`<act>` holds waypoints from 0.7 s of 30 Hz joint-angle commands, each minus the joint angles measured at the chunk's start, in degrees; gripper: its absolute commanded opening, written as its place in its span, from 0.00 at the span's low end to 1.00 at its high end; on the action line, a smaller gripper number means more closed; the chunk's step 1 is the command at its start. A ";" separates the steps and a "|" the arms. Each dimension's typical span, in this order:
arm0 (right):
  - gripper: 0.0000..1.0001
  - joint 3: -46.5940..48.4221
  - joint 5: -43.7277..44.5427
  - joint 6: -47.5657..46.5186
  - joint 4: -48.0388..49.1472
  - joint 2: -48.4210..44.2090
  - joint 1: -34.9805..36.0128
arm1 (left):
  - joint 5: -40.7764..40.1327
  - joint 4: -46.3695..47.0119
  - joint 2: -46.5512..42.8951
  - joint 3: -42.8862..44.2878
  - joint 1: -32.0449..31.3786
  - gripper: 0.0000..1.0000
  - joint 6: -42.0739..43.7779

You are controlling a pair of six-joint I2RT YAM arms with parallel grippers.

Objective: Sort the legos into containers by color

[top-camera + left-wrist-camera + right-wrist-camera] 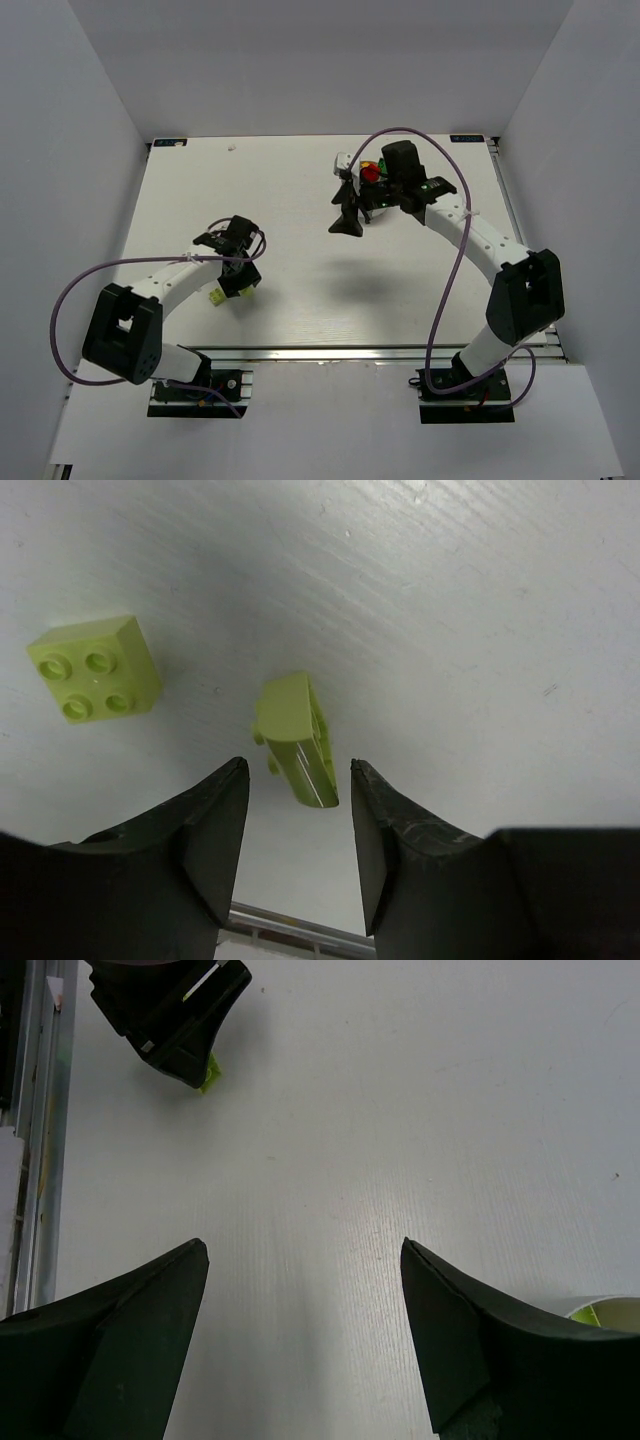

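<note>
Two lime legos lie on the table in the left wrist view: one flat with its studs up (95, 668), one on its side (297, 738). My left gripper (297, 768) is open, its fingertips on either side of the near end of the tipped lego, not touching it. In the top view the left gripper (240, 282) hangs over a lime lego (215, 297). The white dish (344, 161) is mostly hidden under my right arm; a red lego (370, 172) and a green one (383, 165) show in it. My right gripper (348, 218) is open and empty above bare table (303, 1245).
The dish rim (605, 1307) with a lime piece (585, 1315) shows at the bottom right of the right wrist view. The left gripper (170, 1010) shows at its top left. The table's front rail (300, 925) runs just behind the left fingers.
</note>
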 commanded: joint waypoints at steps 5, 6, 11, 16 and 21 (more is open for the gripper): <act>0.82 -0.98 -2.41 0.96 1.91 -3.19 -2.40 | -3.02 2.89 0.85 -0.88 -0.31 0.53 -0.22; 0.82 -1.07 -2.41 0.96 2.00 -3.28 -2.58 | -3.20 3.24 0.85 -0.97 -0.31 0.52 -0.31; 0.82 -1.42 -2.85 1.23 2.09 -3.89 -3.81 | -3.81 3.59 0.85 -1.06 -0.31 0.44 -0.40; 0.82 -0.98 -2.94 2.71 2.70 -4.94 -5.39 | -2.24 4.38 -2.22 2.18 -0.57 0.22 -0.75; 0.57 -0.89 -2.85 9.91 7.88 -7.23 -9.69 | 11.45 20.25 -6.53 5.71 -1.63 0.08 -0.84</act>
